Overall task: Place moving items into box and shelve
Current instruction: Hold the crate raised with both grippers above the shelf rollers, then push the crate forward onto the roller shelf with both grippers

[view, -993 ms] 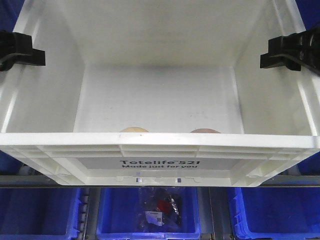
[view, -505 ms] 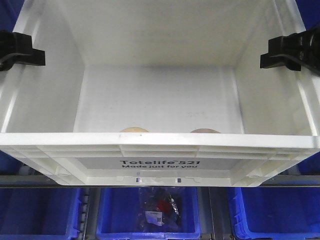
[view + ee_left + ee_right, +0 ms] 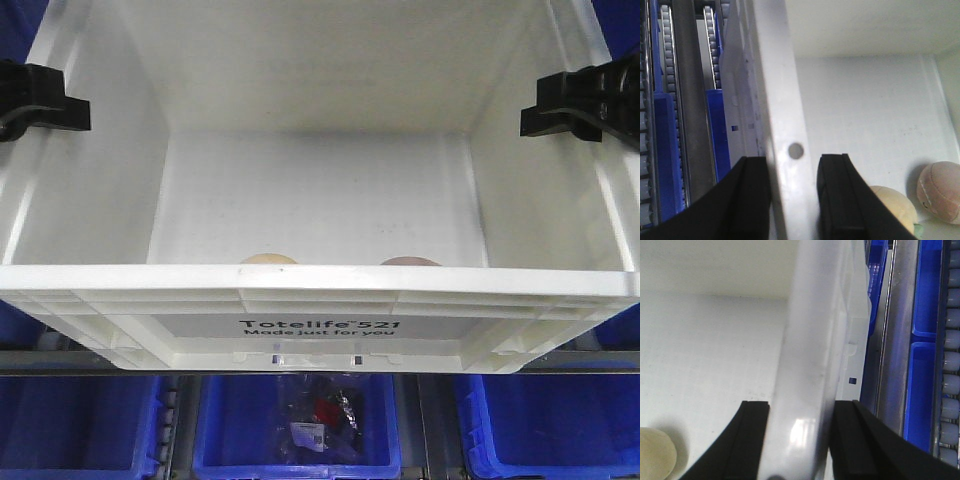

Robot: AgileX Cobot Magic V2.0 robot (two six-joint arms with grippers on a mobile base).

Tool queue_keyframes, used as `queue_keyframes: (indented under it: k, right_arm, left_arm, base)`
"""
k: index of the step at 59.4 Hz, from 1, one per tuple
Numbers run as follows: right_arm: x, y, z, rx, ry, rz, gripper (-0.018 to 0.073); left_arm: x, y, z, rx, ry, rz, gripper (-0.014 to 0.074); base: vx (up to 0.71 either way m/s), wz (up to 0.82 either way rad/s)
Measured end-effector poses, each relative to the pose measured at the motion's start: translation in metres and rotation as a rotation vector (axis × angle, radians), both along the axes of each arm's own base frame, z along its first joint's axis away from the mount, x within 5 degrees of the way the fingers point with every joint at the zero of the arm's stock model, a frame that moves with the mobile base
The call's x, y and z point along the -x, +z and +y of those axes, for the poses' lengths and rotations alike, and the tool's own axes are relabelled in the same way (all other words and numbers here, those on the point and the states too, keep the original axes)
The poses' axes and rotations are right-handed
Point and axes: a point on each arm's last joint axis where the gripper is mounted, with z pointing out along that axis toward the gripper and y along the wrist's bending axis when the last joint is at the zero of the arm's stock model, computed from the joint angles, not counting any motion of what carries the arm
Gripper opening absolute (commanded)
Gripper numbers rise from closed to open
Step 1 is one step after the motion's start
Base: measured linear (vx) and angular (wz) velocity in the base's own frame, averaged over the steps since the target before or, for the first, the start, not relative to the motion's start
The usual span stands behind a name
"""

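The left end effector was clamped on the left wall of the box, one finger inside and one outside; the right end effector was clamped likewise on the right wall. In the front view the box filled most of the frame, held above blue bins along the bottom edge. The yellowish lump and the pinkish lump lay inside, at the lower right of the left wrist view. A slip on the smooth walls was judged possible if the box were tilted, and the lumps could roll.
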Motion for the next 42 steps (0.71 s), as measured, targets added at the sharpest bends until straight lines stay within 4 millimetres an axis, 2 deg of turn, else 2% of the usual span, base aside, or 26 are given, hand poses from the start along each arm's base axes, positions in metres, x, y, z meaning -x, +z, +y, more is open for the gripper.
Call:
queue_keyframes:
  k: [13, 25, 33, 42]
  right_arm:
    - [0.0, 0.0, -0.001, 0.008, -0.001, -0.001, -0.0006]
    - [-0.004, -0.006, -0.002, 0.034, -0.011, 0.015, -0.0006]
    - [-0.019, -0.02, -0.001, 0.058, -0.016, 0.062, -0.0006]
    - [-0.047, -0.043, 0.003, 0.072, -0.025, 0.09, -0.0006]
  left_arm:
    - [-0.005, -0.004, -0.002, -0.006, 0.0, 0.017, -0.0006]
    - [-0.028, -0.023, -0.009, -0.032, -0.009, 0.099, -0.0006]
    - [-0.045, -0.039, -0.014, -0.052, -0.008, 0.161, -0.0006]
    - [-0.068, -0.056, -0.019, -0.067, 0.01, 0.158, -0.0006]
  base:
    - [0.0, 0.0]
    - [0.0, 0.0]
    - [0.0, 0.0]
    - [0.0, 0.0]
